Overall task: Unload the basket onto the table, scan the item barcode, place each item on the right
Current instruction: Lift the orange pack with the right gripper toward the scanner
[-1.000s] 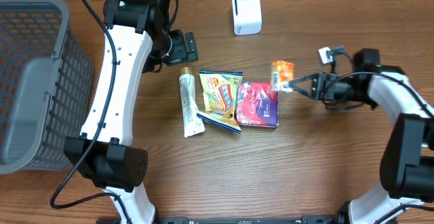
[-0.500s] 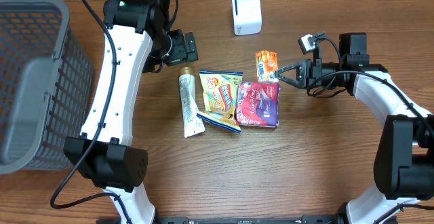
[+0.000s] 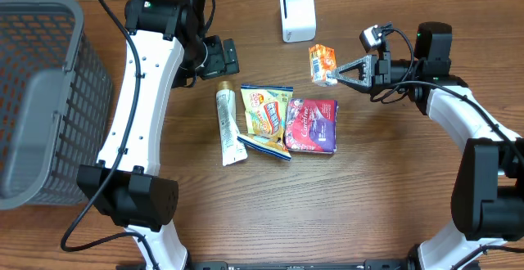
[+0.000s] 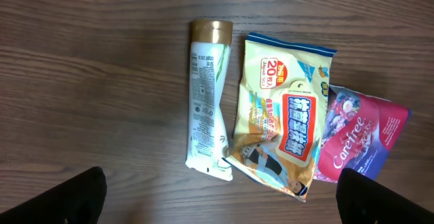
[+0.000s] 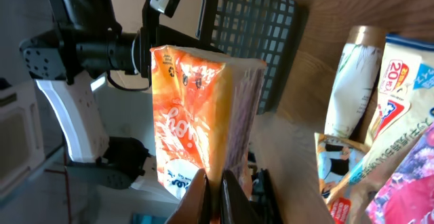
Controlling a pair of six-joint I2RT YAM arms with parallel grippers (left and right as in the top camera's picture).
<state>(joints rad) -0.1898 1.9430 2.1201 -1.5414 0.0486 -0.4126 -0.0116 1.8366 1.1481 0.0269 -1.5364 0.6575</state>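
Observation:
My right gripper (image 3: 336, 73) is shut on the lower edge of a small orange packet (image 3: 322, 63), which hangs above the table in front and to the right of the white scanner (image 3: 297, 13). In the right wrist view the packet (image 5: 196, 108) stands upright, pinched between my fingertips (image 5: 218, 191); no barcode shows on its visible face. My left gripper (image 3: 221, 57) hovers open and empty over the table's far left-centre. Its dark fingertips (image 4: 87, 195) frame the bottom of the left wrist view.
A white tube with a gold cap (image 3: 228, 127), a yellow snack packet (image 3: 266, 113) and a pink Carefree packet (image 3: 312, 125) lie side by side mid-table. They show again as tube (image 4: 207, 102), yellow packet (image 4: 285, 119) and pink packet (image 4: 359, 139). A grey basket (image 3: 41, 98) stands at the left.
My right gripper has carried the orange packet leftward and then up toward the scanner, away from the pink packet. The left arm has stayed still.

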